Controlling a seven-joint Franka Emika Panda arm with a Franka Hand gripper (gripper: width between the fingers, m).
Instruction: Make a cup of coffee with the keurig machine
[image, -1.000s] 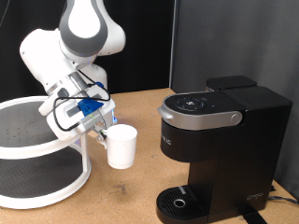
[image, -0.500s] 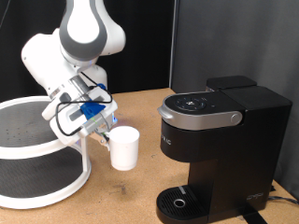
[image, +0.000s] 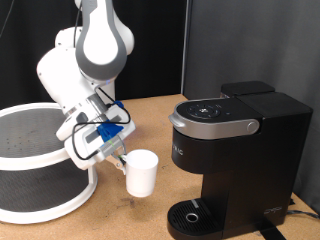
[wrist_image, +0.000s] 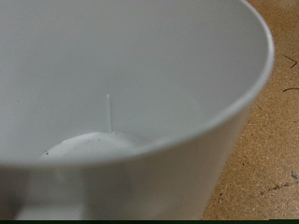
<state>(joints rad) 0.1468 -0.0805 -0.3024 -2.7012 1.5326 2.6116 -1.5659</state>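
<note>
The gripper (image: 121, 157) is pinching the cup (image: 141, 172) by its handle, holding it tilted above the particle-board table (image: 140, 215). Smooth glossy white ceramic, empty inside. It hangs just left of the keurig machine (image: 232, 160), a boxy matte black thing with a silvery handle. Can't read any lettering.

The white, round-jointed robot arm (image: 88, 55) is reaching down from the exterior view's top, its forearm slanting toward the exterior view's right. At its end, the wrist block with blue parts and looping cables (image: 98, 137) is tilting downward. The two-finger pincer (image: 123, 160) is clamping the handle of the plain white ceramic mug (image: 141, 172), carrying it tilted, clear of the tabletop.
</note>
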